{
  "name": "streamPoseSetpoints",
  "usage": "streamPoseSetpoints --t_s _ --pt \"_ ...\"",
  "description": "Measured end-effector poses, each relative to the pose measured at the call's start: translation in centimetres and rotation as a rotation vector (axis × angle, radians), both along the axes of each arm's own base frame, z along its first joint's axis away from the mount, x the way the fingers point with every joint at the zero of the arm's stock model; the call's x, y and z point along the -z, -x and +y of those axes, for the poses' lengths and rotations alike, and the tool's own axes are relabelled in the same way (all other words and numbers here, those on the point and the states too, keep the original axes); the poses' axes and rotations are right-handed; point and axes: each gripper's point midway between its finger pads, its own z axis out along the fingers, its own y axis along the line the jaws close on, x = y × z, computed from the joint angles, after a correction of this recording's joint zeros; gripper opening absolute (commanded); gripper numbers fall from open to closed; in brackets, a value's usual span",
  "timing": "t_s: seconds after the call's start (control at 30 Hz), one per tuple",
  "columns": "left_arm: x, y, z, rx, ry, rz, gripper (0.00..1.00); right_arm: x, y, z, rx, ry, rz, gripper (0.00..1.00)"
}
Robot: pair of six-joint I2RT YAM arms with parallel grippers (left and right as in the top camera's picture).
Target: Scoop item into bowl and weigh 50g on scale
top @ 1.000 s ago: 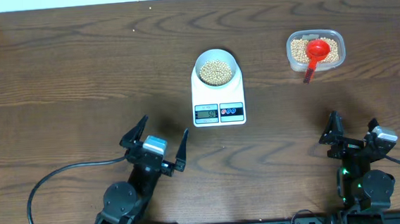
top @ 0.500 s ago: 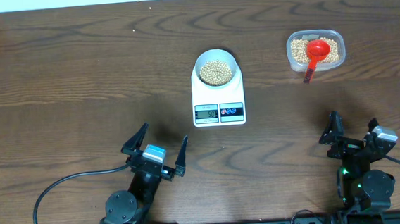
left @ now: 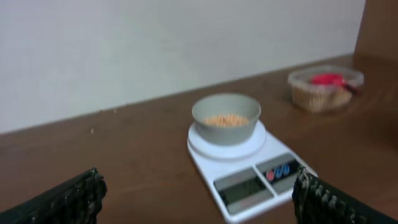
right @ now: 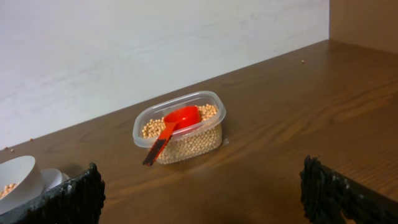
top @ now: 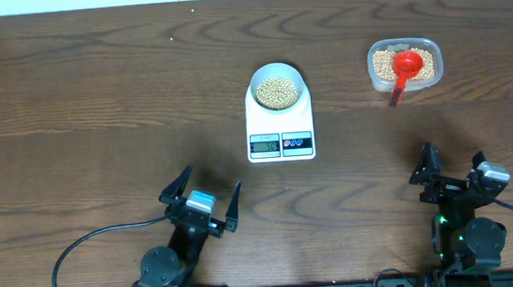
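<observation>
The pale blue-grey bowl [top: 277, 87] sits on the white scale [top: 281, 140] at the table's middle, holding tan beans [top: 277, 91]. It also shows in the left wrist view [left: 226, 118] on the scale [left: 249, 177]. A clear tub [top: 404, 64] of beans at the back right holds a red scoop [top: 402, 68], also seen in the right wrist view [right: 180, 127]. My left gripper [top: 201, 194] is open and empty near the front edge, left of the scale. My right gripper [top: 448, 168] is open and empty at the front right.
A black cable [top: 83, 248] runs from the left arm along the front left. The table's back edge meets a white wall [left: 155, 43]. A wooden panel [right: 364, 22] stands at the far right.
My left arm has drawn back toward the front edge, away from the scale. The right arm, bowl, scale and tub have not moved.
</observation>
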Motion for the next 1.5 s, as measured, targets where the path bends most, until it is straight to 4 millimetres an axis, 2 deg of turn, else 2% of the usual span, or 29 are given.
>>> streamPoseSetpoints --t_s 0.1,0.2,0.47,0.6,1.5 --pt "0.6 -0.1 0.4 -0.015 -0.027 0.015 0.98 0.0 0.0 0.0 0.000 0.000 0.001 0.99" --pt "0.7 -0.6 1.6 -0.065 -0.058 0.008 0.98 0.0 0.0 0.0 0.000 0.000 0.000 0.99" --pt "0.8 -2.0 7.0 -0.290 -0.099 0.013 0.98 0.0 0.0 0.0 0.000 0.000 0.000 0.99" --pt "0.8 -2.2 8.7 -0.359 -0.102 0.017 0.98 0.0 0.0 0.0 0.000 0.000 0.000 0.99" --pt "0.8 -2.2 8.8 -0.366 -0.102 0.018 0.98 0.0 0.0 0.0 0.000 0.000 0.000 0.99"
